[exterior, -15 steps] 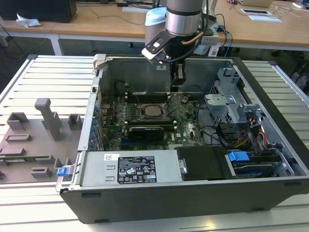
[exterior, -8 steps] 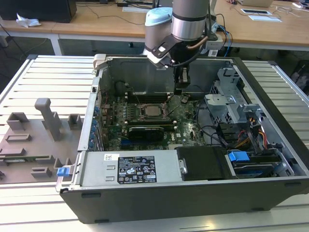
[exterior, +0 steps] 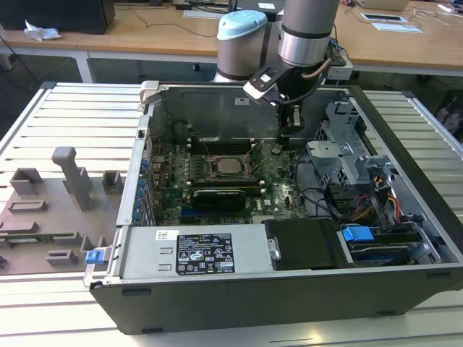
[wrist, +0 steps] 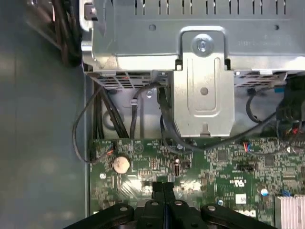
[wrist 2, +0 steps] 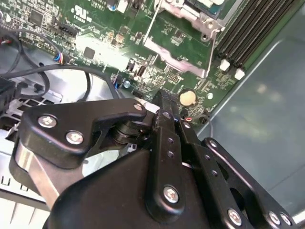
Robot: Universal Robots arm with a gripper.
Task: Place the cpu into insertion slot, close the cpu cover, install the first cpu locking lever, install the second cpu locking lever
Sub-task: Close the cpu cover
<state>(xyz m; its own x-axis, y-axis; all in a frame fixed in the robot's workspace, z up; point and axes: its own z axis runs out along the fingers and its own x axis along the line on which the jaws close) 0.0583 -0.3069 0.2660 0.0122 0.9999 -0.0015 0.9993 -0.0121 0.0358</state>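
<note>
Cpu (exterior: 230, 165) sits in the insertion slot (exterior: 211, 168); hand (wrist: 163, 186), fingers pressed together, hovers over the motherboard (wrist: 217, 162) nearby.

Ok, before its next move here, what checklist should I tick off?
1. cpu in insertion slot: ok, its silver top sits in it.
2. cpu cover shut: cannot tell.
3. Locking levers latched: cannot tell.
4. Pincer empty: ok, shut on nothing.
5. Pincer off the insertion slot: ok, over the motherboard beside the coin cell.
</note>
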